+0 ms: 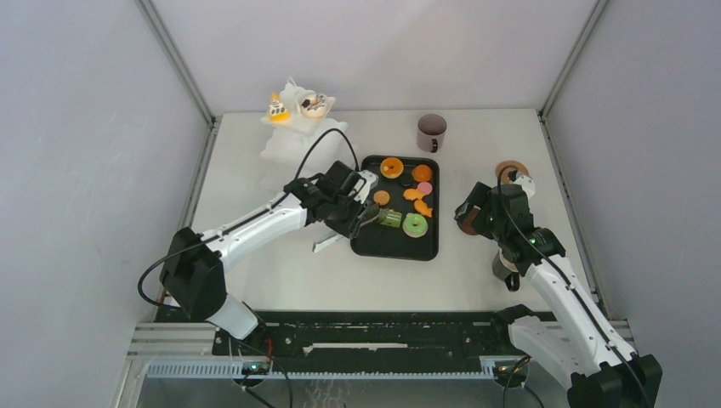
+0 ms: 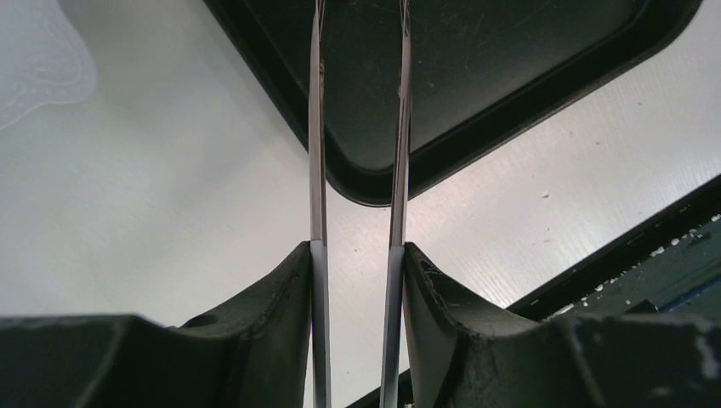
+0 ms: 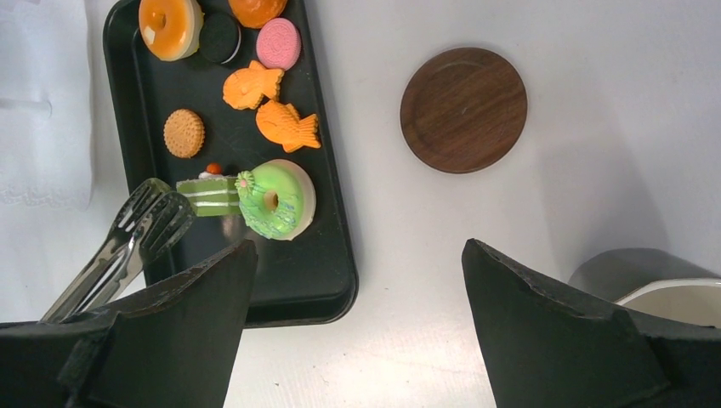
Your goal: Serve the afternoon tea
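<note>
My left gripper (image 1: pixel 355 206) (image 2: pixel 357 246) is shut on metal tongs (image 2: pixel 316 127), held over the black tray's (image 1: pixel 395 246) left side. The tong tips (image 3: pixel 157 212) are just left of the green layered cake (image 3: pixel 207 194) (image 1: pixel 390 218). Next to it lie a green doughnut (image 3: pixel 274 199) (image 1: pixel 415 225), two orange fish cookies (image 3: pixel 287 125), a round biscuit (image 3: pixel 184 133), a pink cookie (image 3: pixel 279 43) and an orange doughnut (image 1: pixel 392 167). One dark mug (image 1: pixel 431 133) stands behind the tray. Another (image 3: pixel 655 285) sits by my right gripper (image 1: pixel 472 214) (image 3: pixel 359 246), which is open and empty right of the tray.
The white tiered stand (image 1: pixel 293 136) is at the back left with two pastries (image 1: pixel 277 109) on top. A round wooden coaster (image 3: pixel 463 109) (image 1: pixel 511 170) lies on the table to the right. Grey walls close in both sides.
</note>
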Tool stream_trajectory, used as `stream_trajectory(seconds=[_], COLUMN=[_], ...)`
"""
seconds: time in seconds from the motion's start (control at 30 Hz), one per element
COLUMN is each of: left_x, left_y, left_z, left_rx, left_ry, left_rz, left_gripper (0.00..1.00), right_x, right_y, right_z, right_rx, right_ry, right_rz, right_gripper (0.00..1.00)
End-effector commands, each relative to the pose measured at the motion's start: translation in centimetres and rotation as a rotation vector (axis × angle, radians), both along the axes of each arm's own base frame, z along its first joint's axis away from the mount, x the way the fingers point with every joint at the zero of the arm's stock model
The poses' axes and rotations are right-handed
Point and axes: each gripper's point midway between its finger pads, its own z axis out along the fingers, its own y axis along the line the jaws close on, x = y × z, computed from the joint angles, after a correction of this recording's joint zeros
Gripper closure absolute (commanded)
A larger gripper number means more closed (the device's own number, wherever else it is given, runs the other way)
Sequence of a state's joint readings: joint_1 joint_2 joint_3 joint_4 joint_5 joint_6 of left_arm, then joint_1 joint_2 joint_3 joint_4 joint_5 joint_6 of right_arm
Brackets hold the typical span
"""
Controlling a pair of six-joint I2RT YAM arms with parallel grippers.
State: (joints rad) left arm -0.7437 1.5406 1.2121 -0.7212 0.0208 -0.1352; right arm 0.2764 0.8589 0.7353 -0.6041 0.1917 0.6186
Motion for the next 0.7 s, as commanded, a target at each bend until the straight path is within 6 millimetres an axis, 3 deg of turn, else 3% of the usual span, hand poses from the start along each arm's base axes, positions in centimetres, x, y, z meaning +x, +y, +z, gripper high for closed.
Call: stream_trajectory(seconds=[0.0, 0.1, 0.4, 0.67], left_x=[-1.1, -2.0, -4.3, -3.7], left_y=[-1.4, -1.8, -2.7, -1.0], left_z=[-0.2, -0.3, 2.1, 2.4], left_rx=[-0.059, -0.072, -0.144, -0.041], left_ry=[0.059, 0.108, 0.165, 0.105], left_rz=[-0.088, -0.117, -0.181, -0.185], left_gripper=[0.57, 0.57, 0.57, 0.53], right_x=[0.7, 0.7, 0.6, 0.6], right_y=[0.4, 0.4, 0.2, 0.3], right_z=[1.1, 1.1, 0.7, 0.6], right_rx=[0.008, 0.01, 0.004, 0.006], right_ry=[-0.04, -0.04, -0.025, -0.022], right_rz=[0.016, 0.016, 0.007, 0.004], right_gripper=[0.02, 0.02, 0.02, 0.02])
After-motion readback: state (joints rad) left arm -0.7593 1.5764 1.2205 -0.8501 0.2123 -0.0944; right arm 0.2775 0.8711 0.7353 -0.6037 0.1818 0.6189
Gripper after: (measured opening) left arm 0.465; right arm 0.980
